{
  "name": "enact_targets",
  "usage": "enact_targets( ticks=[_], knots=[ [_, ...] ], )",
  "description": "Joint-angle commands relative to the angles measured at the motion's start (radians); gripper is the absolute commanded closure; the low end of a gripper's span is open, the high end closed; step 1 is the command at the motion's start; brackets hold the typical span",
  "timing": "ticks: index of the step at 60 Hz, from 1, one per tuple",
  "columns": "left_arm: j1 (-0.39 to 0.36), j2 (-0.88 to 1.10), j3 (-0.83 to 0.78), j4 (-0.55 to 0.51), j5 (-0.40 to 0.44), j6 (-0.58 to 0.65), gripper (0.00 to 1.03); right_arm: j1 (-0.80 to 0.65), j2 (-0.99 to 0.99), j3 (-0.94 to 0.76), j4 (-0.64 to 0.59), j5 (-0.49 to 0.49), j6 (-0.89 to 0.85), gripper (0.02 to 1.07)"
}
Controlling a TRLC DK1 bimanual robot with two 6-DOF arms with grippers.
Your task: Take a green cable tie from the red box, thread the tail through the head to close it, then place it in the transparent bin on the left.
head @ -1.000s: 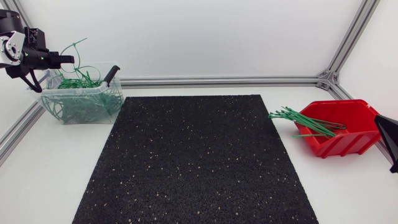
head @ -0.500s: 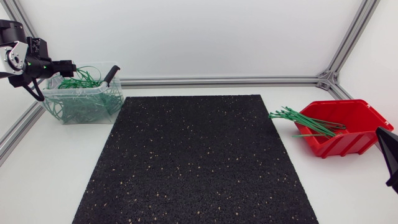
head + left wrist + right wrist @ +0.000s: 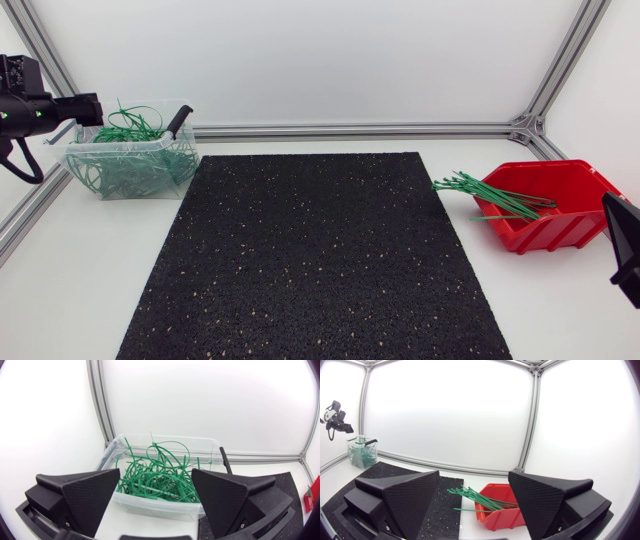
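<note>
The transparent bin [image 3: 128,160] stands at the far left and holds a tangle of closed green cable ties [image 3: 128,128]. My left gripper [image 3: 84,108] hovers just left of the bin's rim. In the left wrist view this gripper [image 3: 156,480] is open and empty, with the bin [image 3: 150,505] and its ties [image 3: 155,477] ahead of the fingers. The red box [image 3: 560,215] sits at the right with straight green ties [image 3: 485,192] sticking out over its left wall. My right gripper [image 3: 622,240] stays at the right edge; in the right wrist view it [image 3: 474,480] is open, empty, in front of the red box [image 3: 501,506].
A black speckled mat [image 3: 315,255] covers the middle of the table. A black handle [image 3: 177,121] rests on the bin's right rim. Aluminium frame rails [image 3: 350,130] run along the back and sides.
My left gripper opened and let go of a looped green tie, which now lies in the bin. The left arm drew back to the left. The right gripper barely shifted.
</note>
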Motion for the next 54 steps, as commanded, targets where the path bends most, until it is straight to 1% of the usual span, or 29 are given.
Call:
enact_targets(
  ticks=[1, 11, 36, 54],
  knots=[
    [-0.021, -0.075, -0.069, 0.020, 0.009, -0.031, 0.03, -0.004, -0.013, -0.040, 0.026, 0.004, -0.001, 0.07],
    [-0.051, -0.190, -0.194, 0.079, 0.009, -0.032, 0.03, -0.005, -0.015, -0.094, 0.101, 0.005, -0.011, 0.07],
    [-0.123, -0.433, -0.383, 0.083, 0.007, -0.054, 0.04, -0.178, -0.011, -0.307, 0.324, -0.183, 0.041, 0.07],
    [-0.154, -0.644, -0.535, 0.089, 0.006, -0.078, 0.04, -0.303, -0.008, -0.463, 0.487, -0.321, 0.079, 0.07]
  ],
)
